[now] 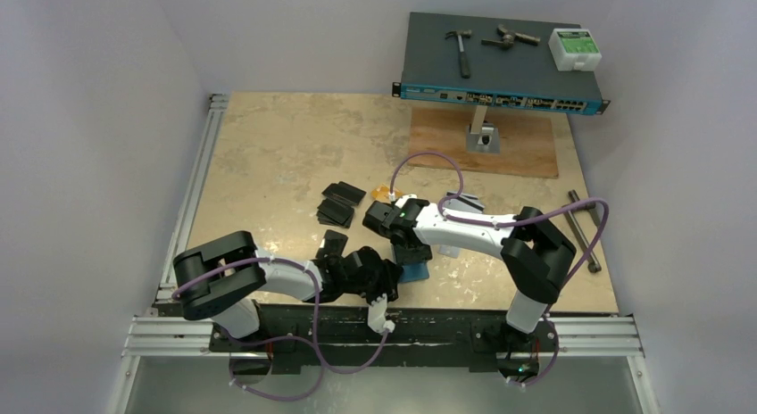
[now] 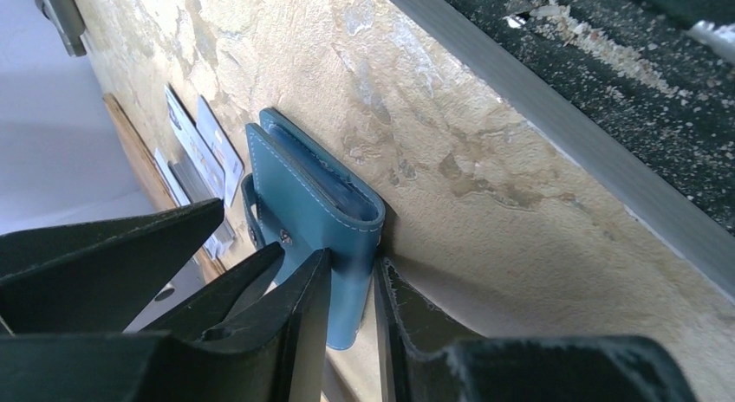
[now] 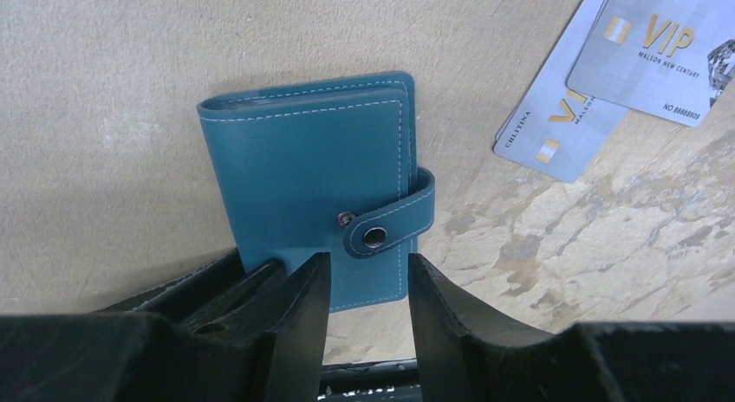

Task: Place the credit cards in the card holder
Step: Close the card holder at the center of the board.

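Close to the near edge of the desk [image 1: 268,146], about midway along it, the holder [image 3: 303,168] lies flat and shut, its snap tab [image 3: 390,224] unfastened. The left arm [image 1: 268,276] stretches in low from the left, and its jaws are closed on the holder's spine side, which fills the narrow gap between them. The right arm [image 1: 473,227] bends in from the right and points down over the holder. Its jaws stand partly open above the tab end, gripping nothing, with only the holder's edge and bare desk showing between them; whether their tips touch it cannot be told. Just beyond the holder, toward the right edge, two silver cards [image 3: 641,47] lie face up and overlapping, each marked VIP. Farther in, near the middle of the desk, black cards [image 1: 342,202] lie in a loose spread, and orange cards [image 1: 382,194] show just to their right, partly hidden by the right arm. At the far edge a wooden board [image 1: 527,151] carries a stand [image 1: 479,124] with a blue network switch [image 1: 518,70]; on the switch lie a hammer [image 1: 461,50], another tool [image 1: 509,37] and a white box [image 1: 574,48].
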